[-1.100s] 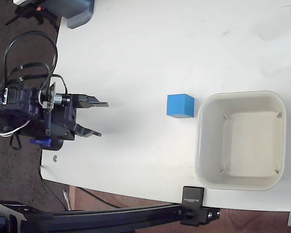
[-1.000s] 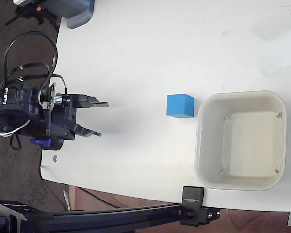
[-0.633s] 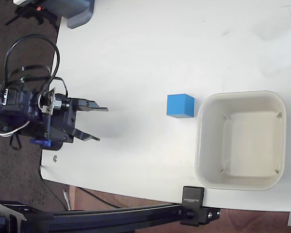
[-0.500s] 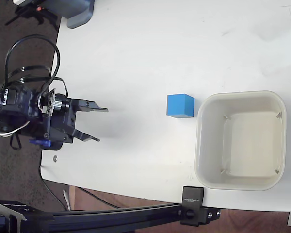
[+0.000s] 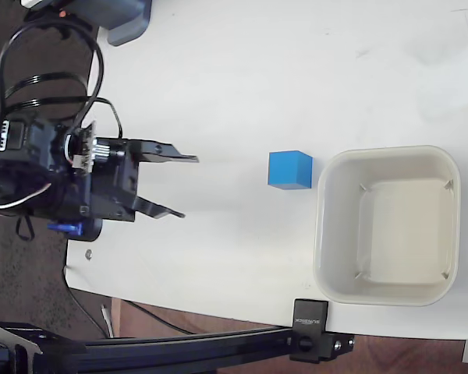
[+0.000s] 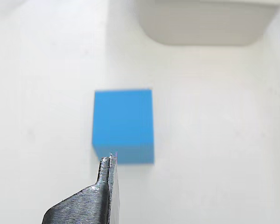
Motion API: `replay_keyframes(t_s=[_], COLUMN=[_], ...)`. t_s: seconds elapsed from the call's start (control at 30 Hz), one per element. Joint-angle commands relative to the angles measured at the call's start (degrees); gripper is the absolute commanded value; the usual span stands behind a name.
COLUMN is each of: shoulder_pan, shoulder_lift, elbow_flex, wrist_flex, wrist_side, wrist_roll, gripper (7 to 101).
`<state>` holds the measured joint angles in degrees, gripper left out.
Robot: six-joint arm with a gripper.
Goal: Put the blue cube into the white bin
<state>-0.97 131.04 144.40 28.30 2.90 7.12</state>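
Blue cube at 3 o'clock from my gripper, well apart in the fixed view.

I see the jaws spread wide and empty. The cube sits on the white table, just beside the left wall of the white bin. In the wrist view it lies dead ahead at 12 o'clock, faces square to my approach, so I judge a straight reach suffices.

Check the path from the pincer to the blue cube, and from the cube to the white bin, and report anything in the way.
Nothing visible blocks either stretch. In the fixed view, only bare white table lies between the open pincer and the small bright-blue cube. The cube sits just left of the off-white square plastic bin, apart from its rim by a narrow gap, with nothing between.
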Motion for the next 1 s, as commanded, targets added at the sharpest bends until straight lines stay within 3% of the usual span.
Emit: replay_keyframes(t_s=[0.03,0.47,1.0], shoulder_pan=[-0.18,-3.60,-2.29], shoulder_lift=[-9.93,-26.81,-35.16], elbow_flex=[-8.79,-17.84,-18.81], wrist_flex=[-4.13,-9.23,-17.23], wrist_side=[-1.58,-0.44,-3.60], wrist_roll=[0.53,2.99,3.16], gripper=[100.5,100.5,100.3])
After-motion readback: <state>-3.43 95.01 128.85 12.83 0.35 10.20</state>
